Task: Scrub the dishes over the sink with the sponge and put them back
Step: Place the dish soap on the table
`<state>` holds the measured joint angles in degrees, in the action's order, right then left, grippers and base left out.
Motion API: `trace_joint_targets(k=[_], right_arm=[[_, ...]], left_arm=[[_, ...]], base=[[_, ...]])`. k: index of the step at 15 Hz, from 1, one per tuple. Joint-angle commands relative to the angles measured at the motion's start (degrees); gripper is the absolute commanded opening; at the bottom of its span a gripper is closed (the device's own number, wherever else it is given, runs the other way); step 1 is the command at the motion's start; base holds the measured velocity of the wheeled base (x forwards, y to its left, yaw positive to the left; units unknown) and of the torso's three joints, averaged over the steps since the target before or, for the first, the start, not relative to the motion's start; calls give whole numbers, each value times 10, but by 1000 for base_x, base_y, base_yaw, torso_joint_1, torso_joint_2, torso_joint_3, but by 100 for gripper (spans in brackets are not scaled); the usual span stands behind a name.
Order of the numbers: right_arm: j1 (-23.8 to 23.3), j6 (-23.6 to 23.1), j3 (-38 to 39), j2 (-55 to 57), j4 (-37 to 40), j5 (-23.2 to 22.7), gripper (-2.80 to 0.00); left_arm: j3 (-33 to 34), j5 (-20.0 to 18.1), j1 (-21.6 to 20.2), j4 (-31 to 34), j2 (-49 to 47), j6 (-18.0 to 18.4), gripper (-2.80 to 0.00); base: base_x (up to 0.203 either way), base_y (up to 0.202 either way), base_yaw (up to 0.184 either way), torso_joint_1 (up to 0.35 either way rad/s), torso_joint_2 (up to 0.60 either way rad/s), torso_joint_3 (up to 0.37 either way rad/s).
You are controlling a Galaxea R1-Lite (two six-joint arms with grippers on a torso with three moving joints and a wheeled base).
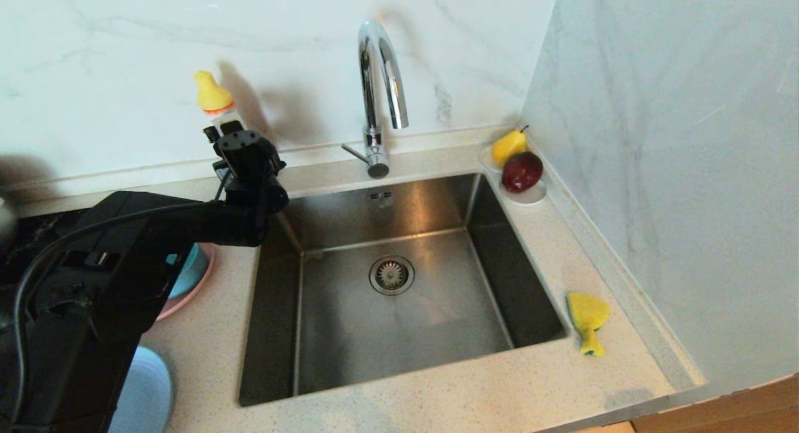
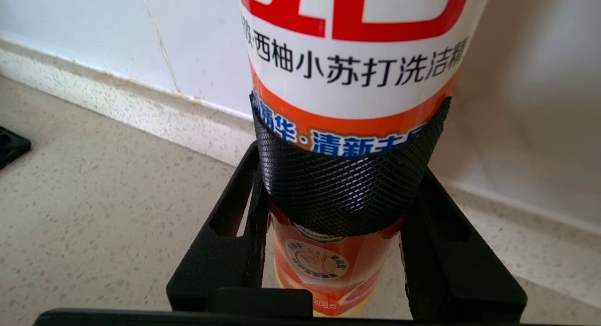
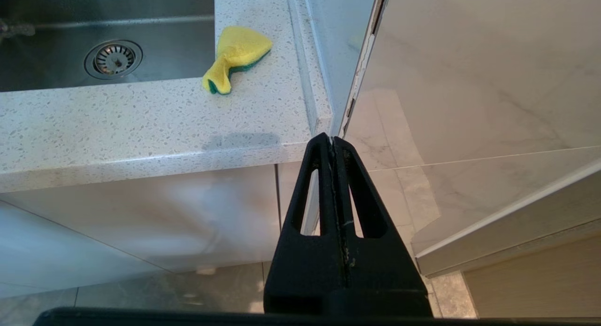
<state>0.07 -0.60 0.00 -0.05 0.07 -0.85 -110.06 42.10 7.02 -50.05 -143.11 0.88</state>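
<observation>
1. My left gripper (image 2: 347, 194) is clamped around a bottle of dish soap (image 2: 357, 81), one black finger (image 2: 225, 251) at nine o'clock of it and the other at three o'clock.
2. A black textured band (image 2: 347, 185) wraps across the front of the bottle between the fingers.
3. The bottle's label is white and orange with red lettering at twelve o'clock and dark Chinese characters under it.
4. The bottle stands upright over the speckled counter (image 2: 94, 199).
5. Behind it, a low speckled ledge (image 2: 141, 110) meets the white wall (image 2: 94, 25).
6. A small black object (image 2: 11, 145) shows at the nine o'clock edge.
</observation>
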Motion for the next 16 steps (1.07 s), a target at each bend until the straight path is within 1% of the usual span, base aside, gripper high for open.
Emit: trace_joint_targets(k=[1, 11, 12, 16], right_arm=[[0, 0, 0, 0, 0, 0, -280], [0, 0, 0, 0, 0, 0, -280], [0, 0, 0, 0, 0, 0, -280], [0, 0, 0, 0, 0, 0, -280]], left_arm=[[0, 3, 0, -10, -2, 1, -280], [1, 8, 0, -10, -13, -3, -280], [1, 8, 0, -9, -12, -3, 0], [1, 7, 0, -10, -12, -4, 0]], base=[[0, 0, 0, 0, 0, 0], [0, 0, 0, 0, 0, 0], [0, 0, 0, 0, 0, 0], [0, 0, 0, 0, 0, 0]])
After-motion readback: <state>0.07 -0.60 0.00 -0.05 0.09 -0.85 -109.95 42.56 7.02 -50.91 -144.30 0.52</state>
